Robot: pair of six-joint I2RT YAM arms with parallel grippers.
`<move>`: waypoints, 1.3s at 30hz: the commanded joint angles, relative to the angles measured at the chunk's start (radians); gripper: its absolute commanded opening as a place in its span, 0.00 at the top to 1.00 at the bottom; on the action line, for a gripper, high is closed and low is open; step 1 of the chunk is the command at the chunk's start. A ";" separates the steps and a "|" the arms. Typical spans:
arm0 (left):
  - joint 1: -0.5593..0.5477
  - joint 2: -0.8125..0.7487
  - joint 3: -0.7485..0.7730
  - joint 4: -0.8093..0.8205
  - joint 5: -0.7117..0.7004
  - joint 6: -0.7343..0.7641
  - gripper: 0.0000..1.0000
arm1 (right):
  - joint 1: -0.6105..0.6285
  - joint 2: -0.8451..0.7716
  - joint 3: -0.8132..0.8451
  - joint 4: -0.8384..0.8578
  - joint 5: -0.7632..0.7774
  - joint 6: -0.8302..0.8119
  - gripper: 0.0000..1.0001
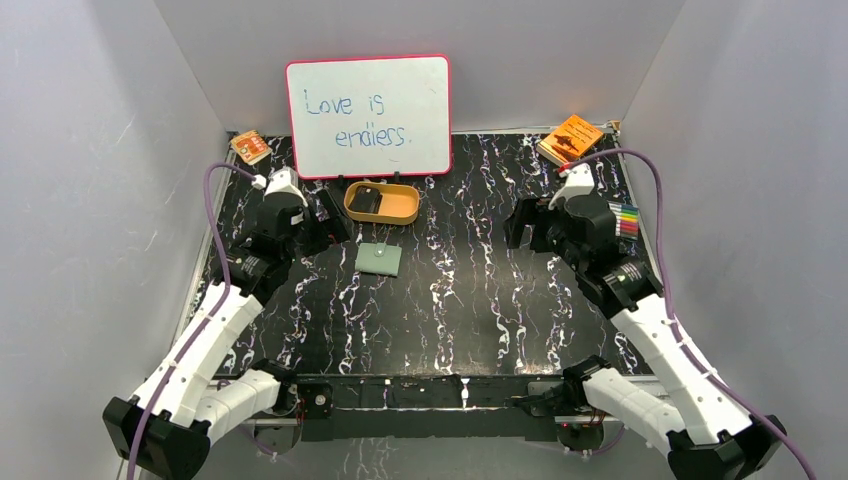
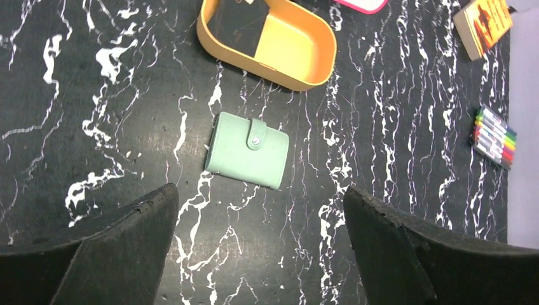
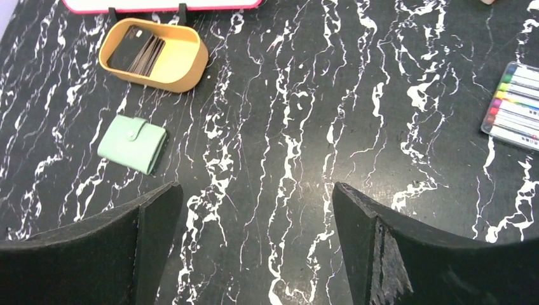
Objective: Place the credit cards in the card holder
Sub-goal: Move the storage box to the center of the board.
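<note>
A robot test booth in a laboratory is shown. A black marbled table [image 1: 470,320] is closed in on three sides by plain grey panels [image 1: 90,200]. Two white and black robot arms [image 1: 215,330] are bolted along the bottom edge of the overhead view, with purple cables [image 1: 625,152] attached. A handwritten whiteboard [image 1: 368,115] is propped at upper centre.
</note>
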 commanded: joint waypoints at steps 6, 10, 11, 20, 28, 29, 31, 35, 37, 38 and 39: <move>-0.004 0.000 0.062 -0.144 -0.046 -0.182 0.02 | 0.016 0.096 0.077 0.017 -0.183 -0.004 0.11; -0.004 0.001 0.079 -0.241 -0.040 -0.178 0.02 | 0.078 0.146 0.053 0.064 -0.205 0.053 0.12; -0.003 -0.002 0.079 -0.261 -0.037 -0.179 0.02 | 0.099 0.162 0.049 0.075 -0.198 0.065 0.13; -0.003 -0.096 0.000 -0.323 -0.008 -0.237 0.04 | 0.234 0.306 -0.005 0.236 -0.124 0.235 0.17; -0.004 -0.145 -0.025 -0.360 0.001 -0.259 0.05 | 0.233 0.552 0.124 0.322 -0.039 0.324 0.25; -0.004 -0.156 -0.032 -0.360 0.002 -0.264 0.05 | 0.233 0.594 0.150 0.326 -0.028 0.322 0.25; -0.004 -0.179 -0.047 -0.357 0.004 -0.276 0.05 | 0.221 0.687 0.223 0.308 -0.008 0.319 0.28; -0.004 -0.214 -0.075 -0.352 0.021 -0.290 0.05 | 0.198 0.847 0.372 0.263 0.026 0.327 0.31; -0.002 -0.225 -0.083 -0.360 0.021 -0.290 0.05 | 0.191 0.917 0.439 0.247 0.022 0.329 0.32; -0.004 -0.229 -0.086 -0.364 0.019 -0.289 0.05 | 0.187 0.952 0.476 0.230 0.025 0.331 0.32; -0.004 -0.232 -0.089 -0.368 0.019 -0.288 0.05 | 0.183 0.986 0.510 0.218 0.024 0.331 0.32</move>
